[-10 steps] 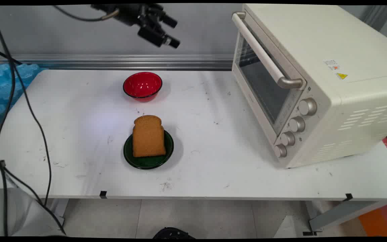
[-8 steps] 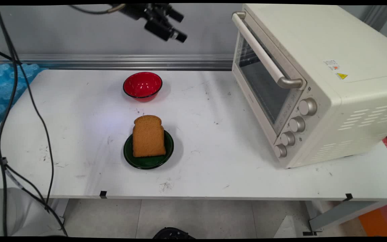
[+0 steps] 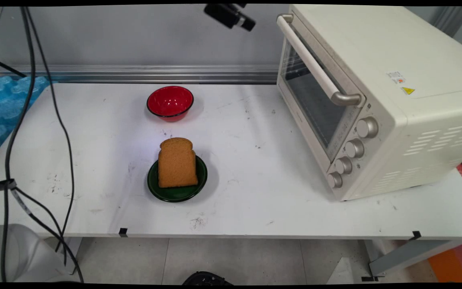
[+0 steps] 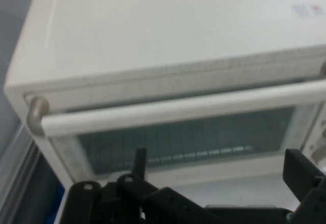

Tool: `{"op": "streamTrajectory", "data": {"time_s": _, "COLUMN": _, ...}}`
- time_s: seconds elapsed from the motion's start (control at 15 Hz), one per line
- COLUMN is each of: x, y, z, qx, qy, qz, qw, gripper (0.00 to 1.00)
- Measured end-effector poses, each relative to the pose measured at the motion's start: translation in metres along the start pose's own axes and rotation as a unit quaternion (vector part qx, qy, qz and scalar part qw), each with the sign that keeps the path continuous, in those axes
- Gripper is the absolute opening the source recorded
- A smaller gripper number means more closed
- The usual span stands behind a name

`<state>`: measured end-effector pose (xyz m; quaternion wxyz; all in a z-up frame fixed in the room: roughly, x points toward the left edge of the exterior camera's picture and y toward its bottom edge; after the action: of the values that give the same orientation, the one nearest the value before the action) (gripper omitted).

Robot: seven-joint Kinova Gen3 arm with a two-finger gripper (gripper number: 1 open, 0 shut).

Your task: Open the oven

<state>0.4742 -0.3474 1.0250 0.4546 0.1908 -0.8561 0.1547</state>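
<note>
My black gripper [image 3: 240, 21] hangs high at the top edge of the main view, a little left of the cream toaster oven [image 3: 391, 96]. In the hand view the gripper [image 4: 219, 170] is open, with nothing between its fingers [image 4: 300, 175], and it faces the oven's shut glass door [image 4: 183, 142]. The door's long pale handle [image 4: 178, 109] runs across the hand view above the fingertips, apart from them. Far below on the table, a brown slice of bread [image 3: 177, 162] lies on a dark green plate [image 3: 201, 180].
A red bowl [image 3: 170, 102] stands behind the plate near the table's back edge. The oven fills the table's right side, with several knobs [image 3: 351, 148] on its front. Black cables [image 3: 60, 132] hang on the left. Blue padding [image 3: 8, 100] lies beyond the table's left edge.
The gripper has moved right and slightly up along the top edge, closer to the oven. Bread, plate, bowl and oven have not moved.
</note>
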Motion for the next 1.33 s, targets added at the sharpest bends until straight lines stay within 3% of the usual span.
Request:
{"op": "streamTrajectory", "data": {"time_s": 0.13, "x": 0.014, "y": -0.001, "z": 0.013, "qx": -0.001, "qy": 0.005, "qz": 0.0, "qw": 1.0, "gripper": 1.0}}
{"op": "streamTrajectory", "data": {"time_s": 0.2, "x": 0.02, "y": -0.001, "z": 0.019, "qx": -0.001, "qy": 0.006, "qz": 0.0, "qw": 1.0, "gripper": 0.0}}
{"op": "streamTrajectory", "data": {"time_s": 0.87, "x": 0.06, "y": -0.008, "z": 0.089, "qx": -0.008, "qy": 0.016, "qz": -0.007, "qw": 0.9998, "gripper": 0.0}}
{"op": "streamTrajectory", "data": {"time_s": 1.33, "x": 0.065, "y": -0.013, "z": 0.113, "qx": -0.009, "qy": 0.01, "qz": -0.007, "qw": 0.9999, "gripper": 0.0}}
